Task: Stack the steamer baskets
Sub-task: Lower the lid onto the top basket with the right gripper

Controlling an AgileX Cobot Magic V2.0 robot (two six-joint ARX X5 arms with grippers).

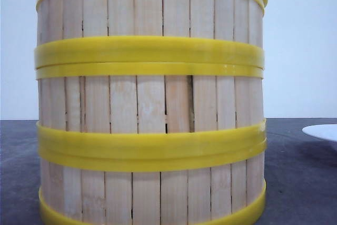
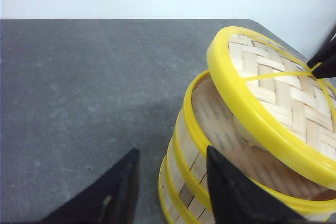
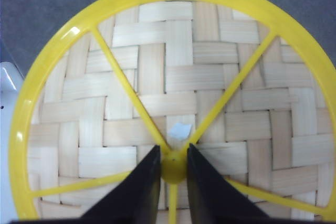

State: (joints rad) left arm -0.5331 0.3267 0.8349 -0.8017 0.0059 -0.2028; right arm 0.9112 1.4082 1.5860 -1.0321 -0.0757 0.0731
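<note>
Grey, speckled worktop (image 2: 79, 103) runs back to a plain white wall, and on it the three steamer baskets (image 1: 150, 104) stand stacked one on another, filling almost the whole front view with pale upright slats and doubled yellow bands where the rims meet. At the far right of that view the edge of a white plate (image 1: 322, 131) lies on the worktop, apart from the stack. Over the top basket a flat woven lid (image 3: 173, 103) with a yellow rim and yellow spokes sits tilted: in the left wrist view its near edge is raised, so the inside of the top basket shows beneath it, with something pale lying within that cannot be made out. The right pincer (image 3: 173, 169) is over the lid's centre, its two dark fingers (image 3: 139, 192) closed against either side of the yellow hub where the spokes meet, gripping it. The left pincer (image 2: 170, 187) hangs beside the stack with its fingers (image 2: 118, 195) spread apart and nothing between them, one finger just next to the baskets' rims.
</note>
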